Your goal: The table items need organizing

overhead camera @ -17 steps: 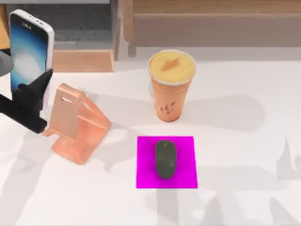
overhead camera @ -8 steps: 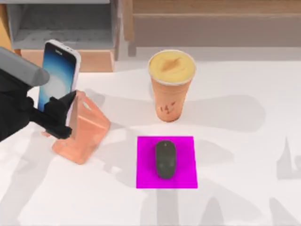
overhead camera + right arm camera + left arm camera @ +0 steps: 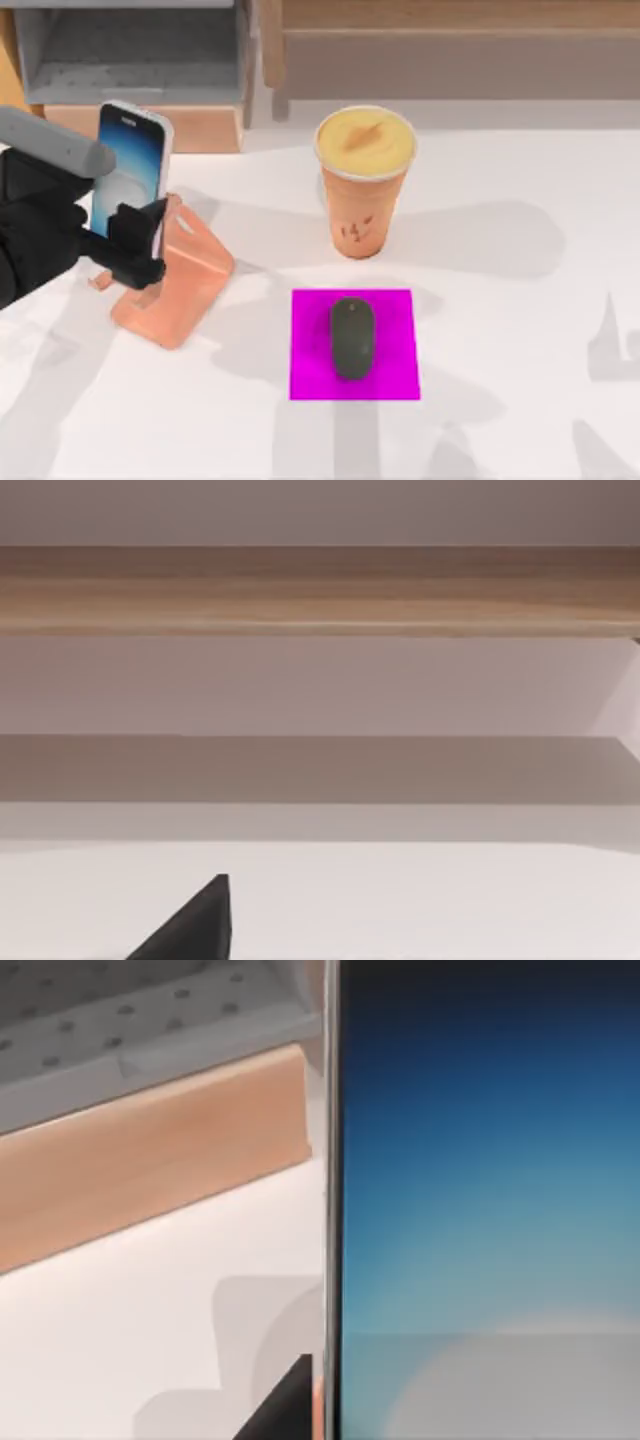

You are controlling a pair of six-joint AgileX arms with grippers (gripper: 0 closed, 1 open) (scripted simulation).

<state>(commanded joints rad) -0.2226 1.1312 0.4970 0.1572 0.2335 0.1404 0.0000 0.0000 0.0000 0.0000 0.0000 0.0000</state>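
My left gripper [image 3: 128, 240] pinched the smartphone [image 3: 130, 165] upright over the peach stand [image 3: 180, 285], mouse [image 3: 352, 337] lay on the magenta mat [image 3: 310, 380], orange cup [image 3: 365, 180] stood behind.

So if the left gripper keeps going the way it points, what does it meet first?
Probably the orange phone stand: the left gripper, holding the smartphone, sits right against its upright back. Height above it is unclear.
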